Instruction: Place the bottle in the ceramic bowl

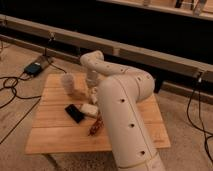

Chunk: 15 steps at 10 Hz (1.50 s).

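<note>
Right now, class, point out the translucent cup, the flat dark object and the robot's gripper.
translucent cup [68, 83], camera view, its side wall.
flat dark object [75, 113], camera view, its top face.
gripper [92, 92], camera view, its lower end, over the table [55, 135] beside the cup.

Whether the claw, just beside the cup, holds anything cannot be told — the arm hides the bench beyond the cup.

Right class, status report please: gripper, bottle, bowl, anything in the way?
Gripper low over table, beside cup. Bottle not made out. Bowl not made out. White block nearer camera.
</note>
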### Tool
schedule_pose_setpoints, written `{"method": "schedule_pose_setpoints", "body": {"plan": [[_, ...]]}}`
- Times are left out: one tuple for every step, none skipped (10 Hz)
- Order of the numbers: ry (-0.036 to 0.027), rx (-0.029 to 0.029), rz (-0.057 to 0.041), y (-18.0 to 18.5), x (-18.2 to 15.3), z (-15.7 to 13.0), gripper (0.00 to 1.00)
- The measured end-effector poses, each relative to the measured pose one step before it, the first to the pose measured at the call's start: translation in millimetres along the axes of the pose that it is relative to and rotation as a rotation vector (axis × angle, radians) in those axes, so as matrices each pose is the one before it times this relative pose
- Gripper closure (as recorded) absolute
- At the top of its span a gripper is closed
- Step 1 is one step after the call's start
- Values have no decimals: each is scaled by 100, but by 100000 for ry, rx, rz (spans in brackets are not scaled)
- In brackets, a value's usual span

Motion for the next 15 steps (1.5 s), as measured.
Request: {"method": "schedule_pose_setpoints", "body": {"plan": [[253, -216, 319, -36, 4, 46, 62], [63, 102, 388, -120, 25, -107, 73], [-308, 155, 787, -123, 52, -351, 81], [-830, 356, 1235, -249, 211, -884, 93], [-1469, 220, 923, -196, 165, -956, 99], [-1313, 238, 850, -212, 373, -1103, 100], [-2399, -213, 1008, -138, 328, -1464, 100], [-2719, -23, 1082, -193, 700, -1765, 100], [-1827, 115, 612, -132, 550, -1115, 100], [-2425, 356, 974, -253, 1146, -1491, 100], [-1093, 445, 1404, -387, 1188, -755, 100], [-741, 497, 2544, -646, 1376, -486, 100], [-504, 168, 2624, -630, 945, -119, 100], [-98, 604, 4508, -1259, 1395, 132, 100], [130, 279, 3653, -1122, 897, 306, 100]]}}
